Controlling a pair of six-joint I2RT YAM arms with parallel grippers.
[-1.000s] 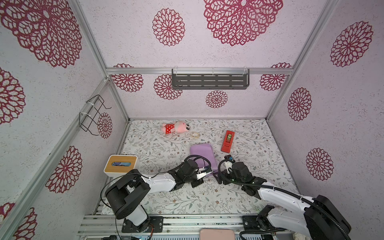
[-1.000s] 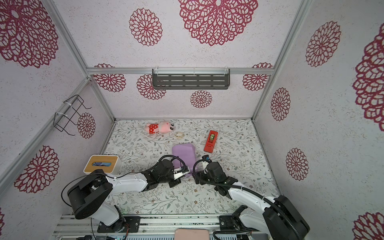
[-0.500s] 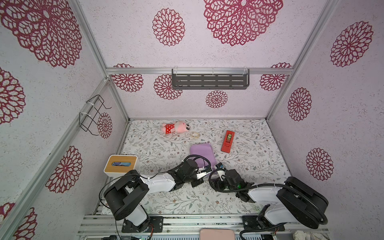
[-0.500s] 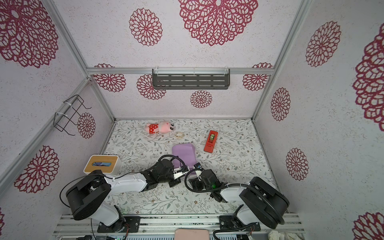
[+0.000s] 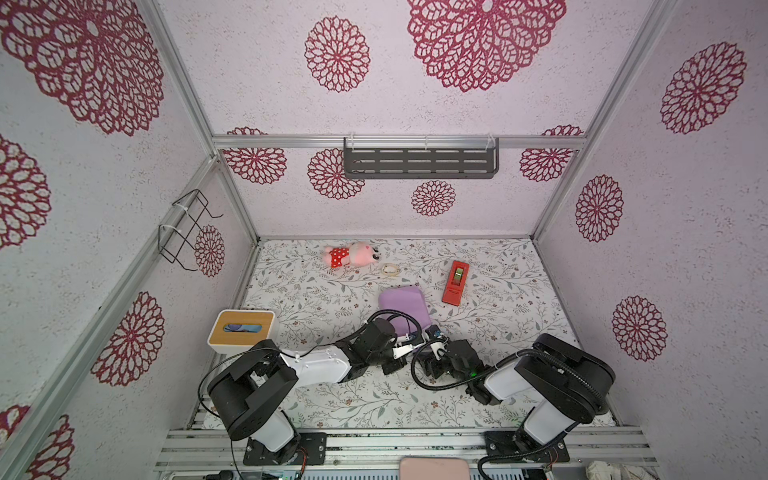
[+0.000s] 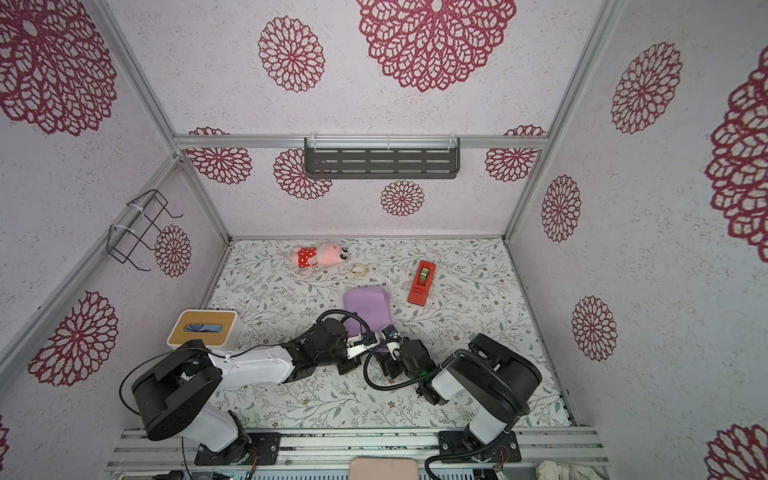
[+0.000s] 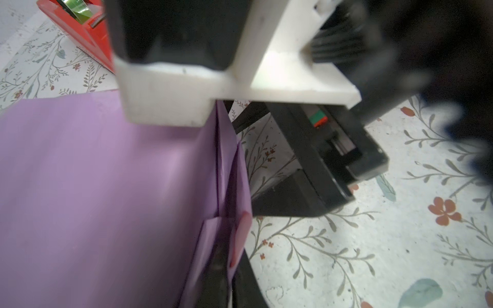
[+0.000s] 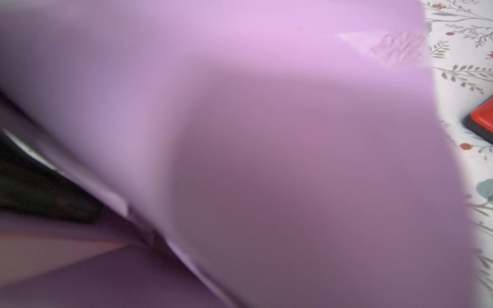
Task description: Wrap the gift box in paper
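Pulled nearer and leftward since earlier frame: your right gripper (image 5: 432, 354), now at near end of parcel, mid-table (image 5: 498, 320). Its arm is folded back toward base. gift box hidden inside lilac paper (image 5: 401, 303). Parcel lies just left of red tape dispenser (image 5: 456, 282). Your left gripper (image 7: 229, 272) works same near end, fingers close together, nipping loose paper flap with pink underside showing. Right claw's opening: wide, about three quarters open, and closing.
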